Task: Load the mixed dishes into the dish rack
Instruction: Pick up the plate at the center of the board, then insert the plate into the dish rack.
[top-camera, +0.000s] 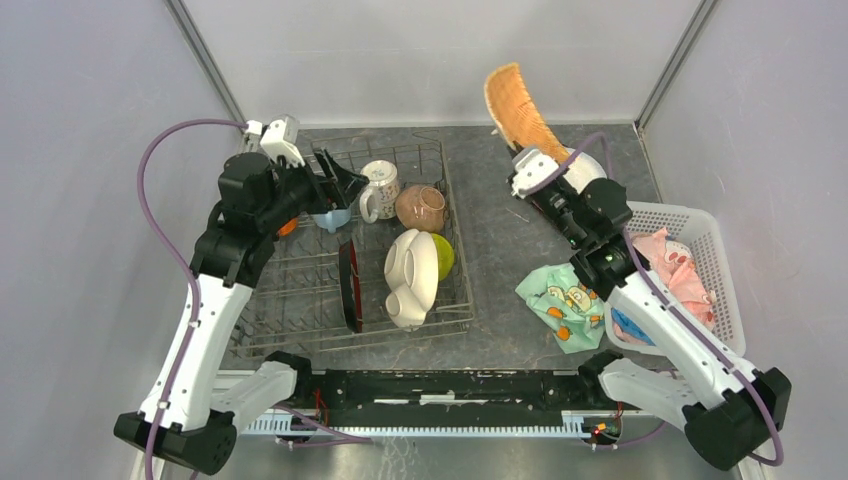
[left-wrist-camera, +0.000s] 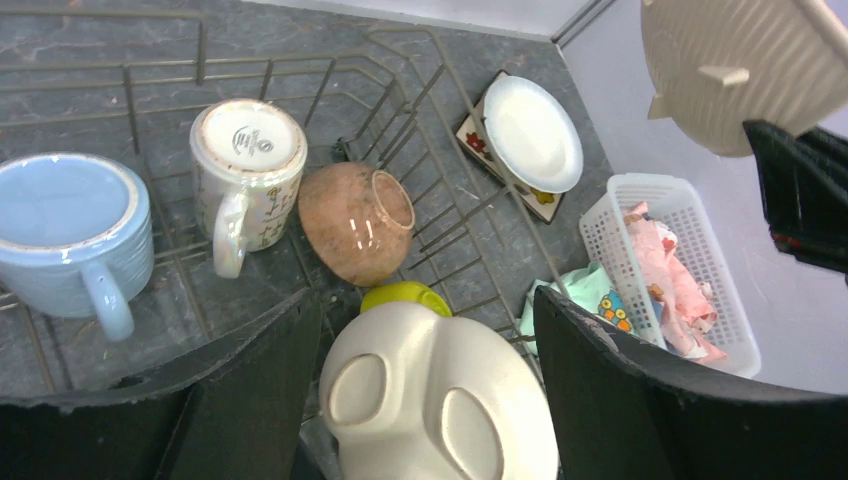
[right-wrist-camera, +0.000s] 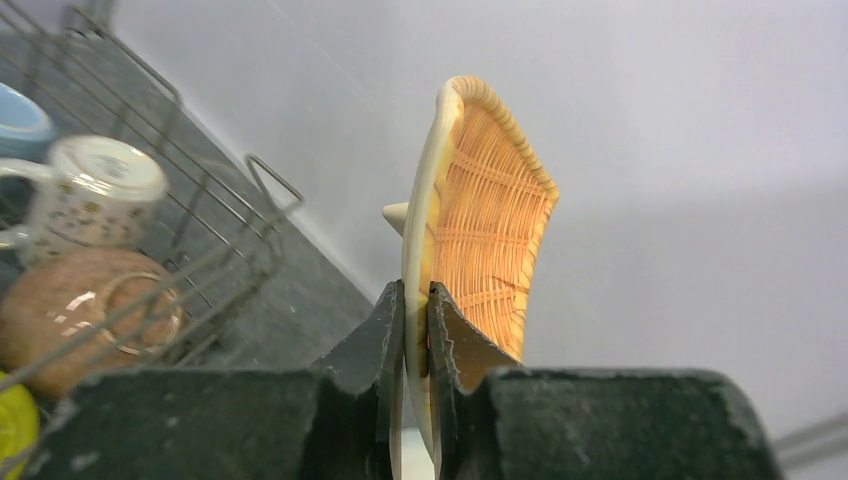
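My right gripper (right-wrist-camera: 417, 290) is shut on the rim of the woven tan plate (top-camera: 515, 110), holding it upright in the air at the back right, clear of the dish rack (top-camera: 455, 260). In the rack are a white patterned mug (left-wrist-camera: 245, 160), a light-blue mug (left-wrist-camera: 65, 220), a tan bowl (left-wrist-camera: 355, 220), a lime-green bowl (left-wrist-camera: 405, 293), the cream three-section plate (left-wrist-camera: 440, 400) and a red-rimmed plate (top-camera: 349, 285) on edge. My left gripper (left-wrist-camera: 425, 295) hovers open above the cream plate, touching nothing. A white plate (left-wrist-camera: 533, 130) lies on the table beyond the rack.
A white perforated basket (top-camera: 700, 230) with a pink cloth (top-camera: 670, 265) stands at the right. A teal patterned cloth (top-camera: 560, 300) lies between the basket and the rack. Grey walls close in the table at the back and both sides.
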